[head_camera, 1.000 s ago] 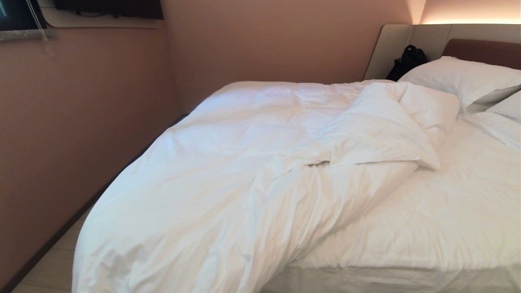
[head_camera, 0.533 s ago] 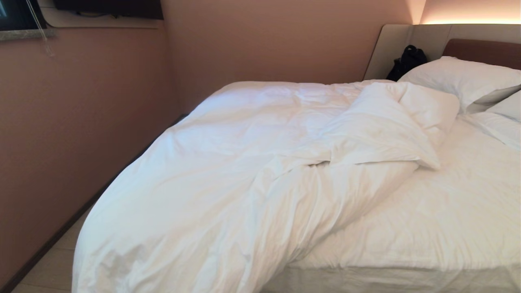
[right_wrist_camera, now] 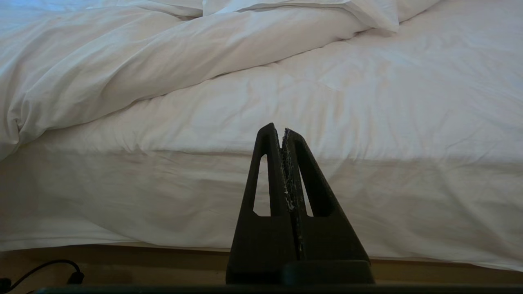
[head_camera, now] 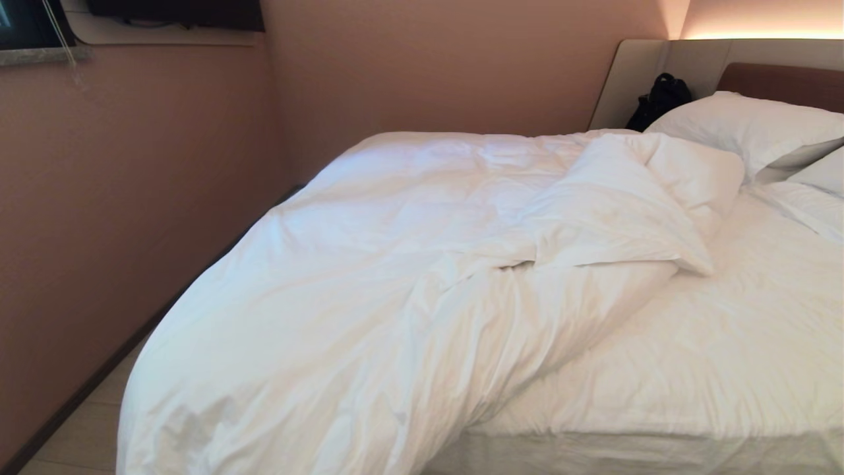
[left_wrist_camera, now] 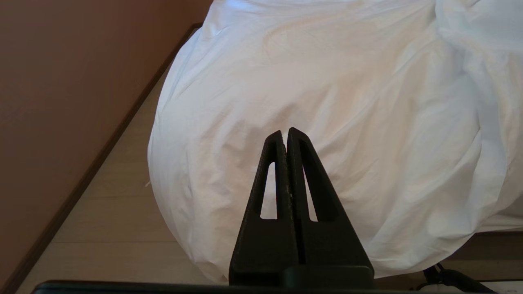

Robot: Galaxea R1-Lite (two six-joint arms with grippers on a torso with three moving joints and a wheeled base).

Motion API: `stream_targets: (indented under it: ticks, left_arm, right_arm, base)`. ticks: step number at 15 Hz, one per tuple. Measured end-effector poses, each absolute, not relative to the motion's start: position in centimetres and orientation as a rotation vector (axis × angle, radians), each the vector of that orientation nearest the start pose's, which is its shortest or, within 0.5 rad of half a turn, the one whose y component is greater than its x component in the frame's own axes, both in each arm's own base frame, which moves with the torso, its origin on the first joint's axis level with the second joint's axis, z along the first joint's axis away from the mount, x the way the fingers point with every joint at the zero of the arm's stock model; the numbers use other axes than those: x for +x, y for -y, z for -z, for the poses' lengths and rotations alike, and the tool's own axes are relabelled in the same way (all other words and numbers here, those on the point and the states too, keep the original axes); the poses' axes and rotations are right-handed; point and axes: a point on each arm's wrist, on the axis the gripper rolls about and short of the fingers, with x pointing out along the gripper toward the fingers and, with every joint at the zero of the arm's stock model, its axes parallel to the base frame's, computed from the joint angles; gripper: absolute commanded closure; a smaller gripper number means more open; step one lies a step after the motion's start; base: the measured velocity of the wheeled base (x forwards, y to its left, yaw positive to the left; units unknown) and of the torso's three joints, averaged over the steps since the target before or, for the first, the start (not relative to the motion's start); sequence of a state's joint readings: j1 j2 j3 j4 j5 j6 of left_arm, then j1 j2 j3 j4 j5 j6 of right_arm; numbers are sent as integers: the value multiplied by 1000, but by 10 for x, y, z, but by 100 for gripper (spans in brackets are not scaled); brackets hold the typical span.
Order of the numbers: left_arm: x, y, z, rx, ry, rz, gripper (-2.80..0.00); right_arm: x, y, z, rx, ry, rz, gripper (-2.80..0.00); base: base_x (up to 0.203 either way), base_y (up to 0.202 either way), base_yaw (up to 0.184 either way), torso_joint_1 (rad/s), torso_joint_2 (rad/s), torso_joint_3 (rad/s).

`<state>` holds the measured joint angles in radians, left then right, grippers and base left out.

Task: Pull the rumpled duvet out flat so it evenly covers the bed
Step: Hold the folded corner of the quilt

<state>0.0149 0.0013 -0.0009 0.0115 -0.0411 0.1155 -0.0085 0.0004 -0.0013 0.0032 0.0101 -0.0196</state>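
Duvet (head_camera: 369,297) fabric lies bunched over the left half of the bed (head_camera: 725,369), with its near end spilling over the foot and hanging toward the floor (head_camera: 79,435) on the left. A thick fold of it is turned back on itself near the middle, ending in a pointed flap toward the right. On the right half the white fitted sheet (head_camera: 738,330) is bare and lightly creased. Two pillows (head_camera: 752,128) rest at the far right against the headboard (head_camera: 784,82), and a black bag (head_camera: 659,99) sits in the far corner just beside them. A pinkish wall (head_camera: 132,198) runs along the left side of the bed.

Neither arm appears in the head view. The left end effector (left_wrist_camera: 285,131) has its fingers pressed together and grips nothing; it sits in front of the hanging near-left corner of the duvet, apart from the fabric. The right end effector (right_wrist_camera: 278,128) is likewise closed and empty, facing the bare side of the mattress at the foot.
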Motion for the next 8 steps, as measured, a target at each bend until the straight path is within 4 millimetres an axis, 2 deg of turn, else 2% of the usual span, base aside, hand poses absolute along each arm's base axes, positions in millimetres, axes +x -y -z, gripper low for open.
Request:
stream_targets:
  ticks: [8]
  left_arm:
    - [-23, 1, -75, 118, -10, 27, 0]
  right_arm:
    - [-23, 0, -76, -20, -1, -1, 0]
  base:
    - [0, 0, 0, 0, 0, 0]
